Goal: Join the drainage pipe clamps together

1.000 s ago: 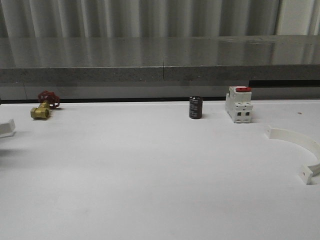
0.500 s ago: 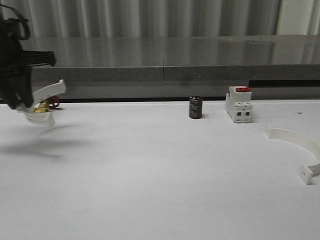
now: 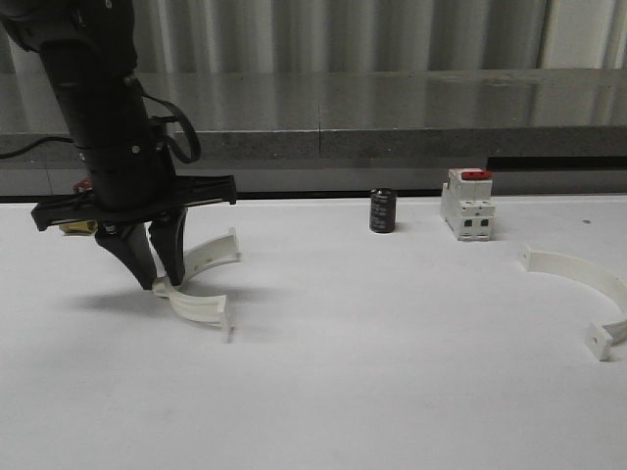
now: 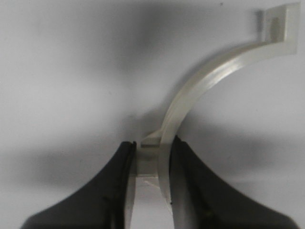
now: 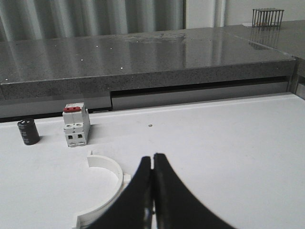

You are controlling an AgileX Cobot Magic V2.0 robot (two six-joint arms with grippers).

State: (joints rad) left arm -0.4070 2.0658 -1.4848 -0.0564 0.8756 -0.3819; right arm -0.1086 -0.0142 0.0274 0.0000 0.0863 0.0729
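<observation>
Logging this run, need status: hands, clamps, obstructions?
Left hand shut on one clamp half. Right hand shut, empty. Other clamp half on table, far right. Nothing between them.

A broad white tabletop (image 3: 392, 392) fills the foreground, matte and evenly lit, with soft grey shadows pooling on its left side. Behind it runs a long grey speckled stone ledge (image 3: 411, 113), its polished top catching pale vertical reflections. A thin seam splits the ledge near the middle, and a dark slot (image 3: 556, 163) opens under its right end. Beyond that hangs a wall of grey vertical pleats (image 3: 343, 34), curtain or corrugated panel, hard to say. At far right stands a lighter wall strip (image 3: 578, 34), and in the right wrist view a small wire cage (image 5: 268, 17) sits on the ledge.
</observation>
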